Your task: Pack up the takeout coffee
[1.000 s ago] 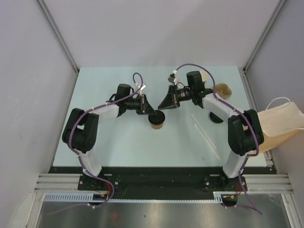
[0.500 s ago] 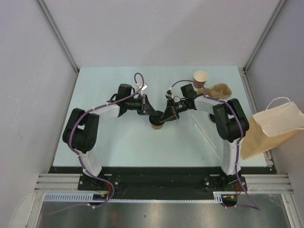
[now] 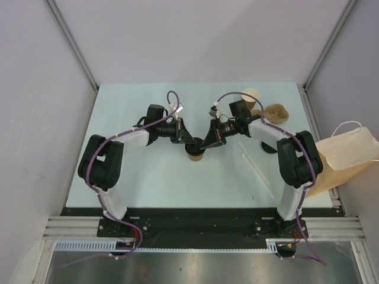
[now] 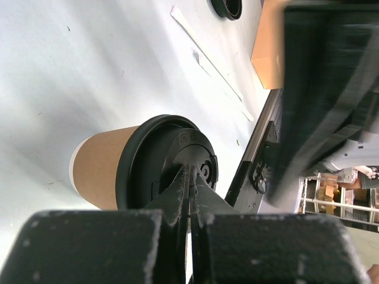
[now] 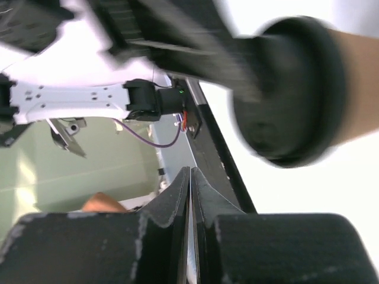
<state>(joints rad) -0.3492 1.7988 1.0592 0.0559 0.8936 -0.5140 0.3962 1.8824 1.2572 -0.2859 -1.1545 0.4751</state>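
The lidded paper cup (image 3: 196, 152) stands upright mid-worktop (image 3: 118, 106). The left arm's jaws, pressed together, rest on its black lid (image 4: 155, 155). The right arm's jaws, also pressed together, hover just right of it. The lidless cup (image 3: 250, 96) stands far right.

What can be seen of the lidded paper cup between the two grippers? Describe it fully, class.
The cup is small, kraft-brown paper, standing upright on the pale table near its middle. A round black plastic lid with a raised rim and embossed centre covers its mouth. The left gripper, shut, appears to press its tips on the lid; the right gripper, also shut, is close beside it, contact unclear.
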